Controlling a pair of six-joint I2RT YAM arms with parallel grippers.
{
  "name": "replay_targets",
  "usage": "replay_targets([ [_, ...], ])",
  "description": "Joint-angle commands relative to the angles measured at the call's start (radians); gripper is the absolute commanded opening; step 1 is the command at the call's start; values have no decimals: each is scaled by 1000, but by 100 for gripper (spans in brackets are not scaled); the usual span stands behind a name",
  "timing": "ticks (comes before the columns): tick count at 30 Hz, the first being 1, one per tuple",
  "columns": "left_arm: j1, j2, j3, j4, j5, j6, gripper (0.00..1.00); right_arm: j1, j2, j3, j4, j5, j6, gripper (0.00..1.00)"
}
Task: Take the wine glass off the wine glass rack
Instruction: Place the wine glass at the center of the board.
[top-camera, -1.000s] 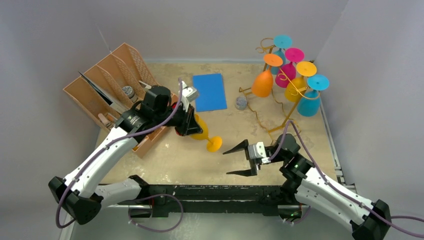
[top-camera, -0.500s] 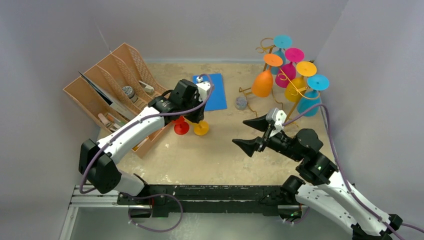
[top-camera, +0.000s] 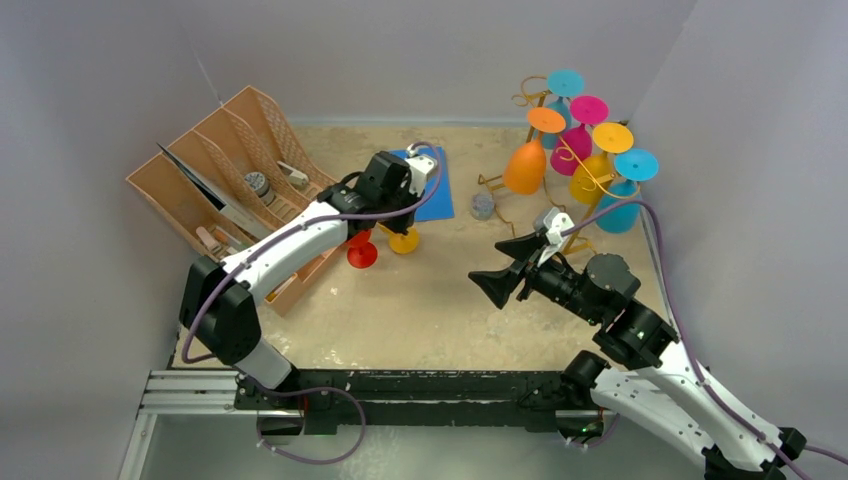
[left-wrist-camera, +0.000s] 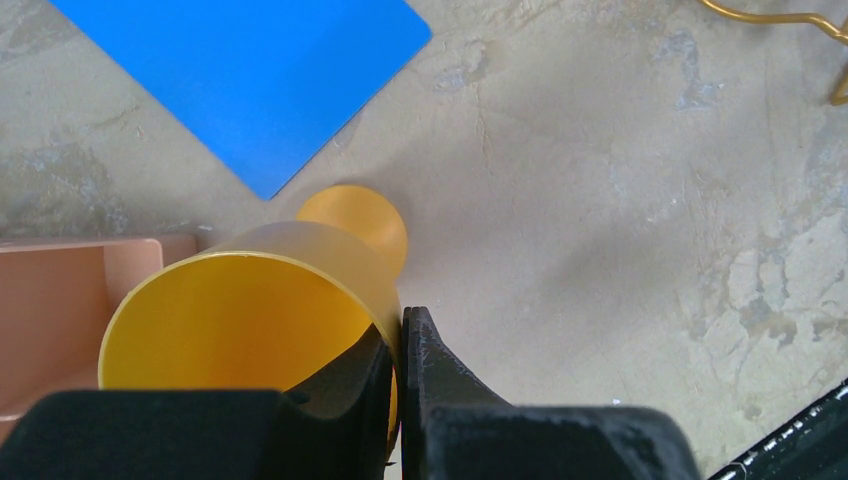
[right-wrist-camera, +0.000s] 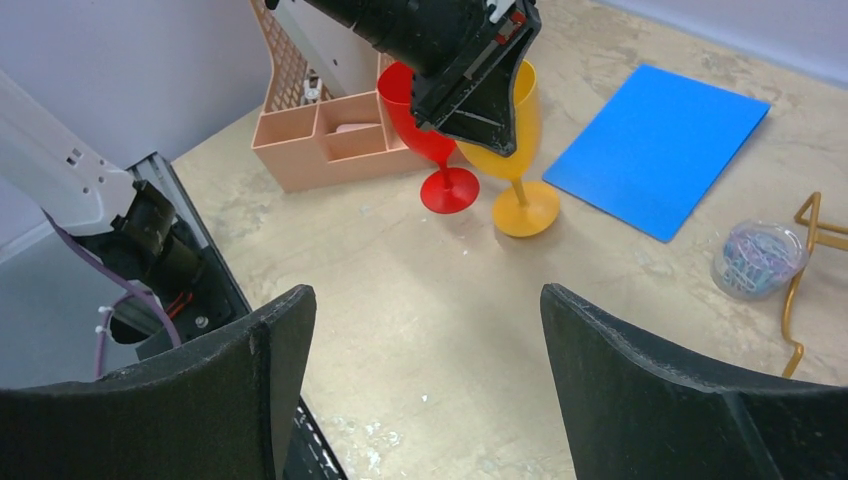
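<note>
The gold wire wine glass rack (top-camera: 572, 170) stands at the back right, and several coloured wine glasses hang from it bowl down, among them an orange one (top-camera: 524, 167). A yellow wine glass (top-camera: 404, 241) stands upright on the table by the blue sheet, off the rack. My left gripper (left-wrist-camera: 400, 345) is shut on its rim (left-wrist-camera: 240, 350), one finger inside the bowl and one outside. Right beside it stands a red wine glass (top-camera: 362, 255). My right gripper (top-camera: 505, 267) hangs open and empty over the table's middle, facing both glasses (right-wrist-camera: 510, 110).
A brown slotted organizer (top-camera: 215, 190) with small tools fills the back left, close behind the red glass. A blue sheet (top-camera: 441, 192) lies flat at the back centre. A small clear tub of clips (top-camera: 483, 206) sits by the rack's wire base (right-wrist-camera: 805, 260).
My left arm carried the tilted yellow glass back and stood it upright beside the red glass. My right arm rose and swung toward the centre, its jaws spreading wider.
</note>
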Motion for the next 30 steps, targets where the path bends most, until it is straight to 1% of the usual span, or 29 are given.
replay_targets([
  [1,-4,48,73,-3,-24,30,0,0,-3,33,0,32,17,85],
  [4,-4,69,82,-11,-24,28,0,-1,-7,33,-6,40,19,85],
  [5,-5,74,82,-9,-46,29,0,-1,-8,33,-9,40,19,85],
  [9,-4,96,97,-32,-63,33,0,0,-15,33,-22,42,19,85],
  [16,-4,109,116,-68,-73,39,0,-1,-19,29,-46,59,18,86],
  [20,-5,144,164,-125,-59,34,13,-1,-21,32,-53,62,16,86],
  [23,-4,159,186,-139,-42,33,21,-1,-21,36,-64,67,16,86],
  [26,-4,149,190,-140,-50,28,32,0,-26,39,-78,72,17,86],
  [29,-4,109,190,-130,-37,18,53,-1,-29,51,-105,84,31,86],
  [30,-5,91,190,-126,-33,15,59,0,-29,58,-117,89,42,88],
])
